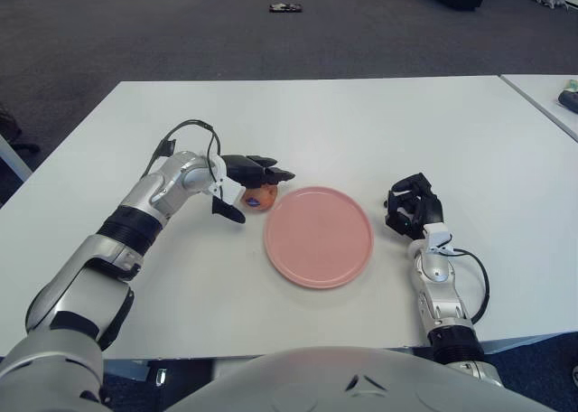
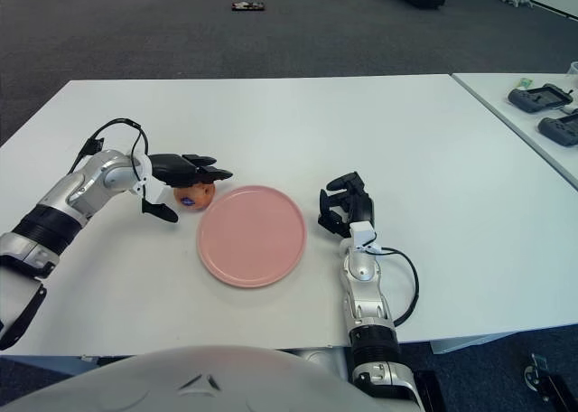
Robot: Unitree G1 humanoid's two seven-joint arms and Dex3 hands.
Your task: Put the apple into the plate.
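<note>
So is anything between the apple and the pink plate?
No. Both eye views show only bare white table between the small reddish apple and the round pink plate.

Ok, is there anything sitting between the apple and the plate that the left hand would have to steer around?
Nothing visible. The apple sits just off the left rim of the pink plate, with only bare table between them. The left hand is draped over the apple; the right hand shows beyond the plate's right side.

You get even, bright overhead light: the white table [image 1: 361, 123] shows mild glare, shadows are soft and short, focus stays sharp throughout
</note>
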